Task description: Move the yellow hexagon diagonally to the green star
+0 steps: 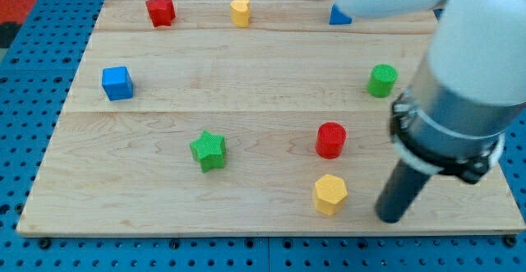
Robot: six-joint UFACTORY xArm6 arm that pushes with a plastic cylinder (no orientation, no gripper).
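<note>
**Operator:** Camera view is showing me the whole pale wooden bench [263, 66] on its blue pegboard. I am seeing the small yellow hexagon block [330, 194] near the view's bottom, right of centre, and the green star-shaped block [209, 150] sitting up and to the view's left of it, well apart.

**Observer:** Where is your tip?

**Operator:** My tip [391, 218] is moving just to the view's right of the yellow hexagon and a little lower, near it but not touching. I am reading that placement as deliberate: a push from that side would be sending the hexagon up and leftward, along the diagonal toward the star.

**Observer:** And the gripper?

**Operator:** No gripper is showing; the arm is ending in the dark rod, so nothing is being grasped or released.

**Observer:** Anything crowding the path?

**Operator:** A red cylinder block [330, 140] is standing just above the hexagon, so I am judging that a push angled too steeply could be nudging it. A green cylinder block [381, 80], a blue cube [117, 83], a red star-like block [160, 11], a second small yellow block [240, 12] and a half-hidden blue block [338, 16] are lying well clear of the line.
</note>
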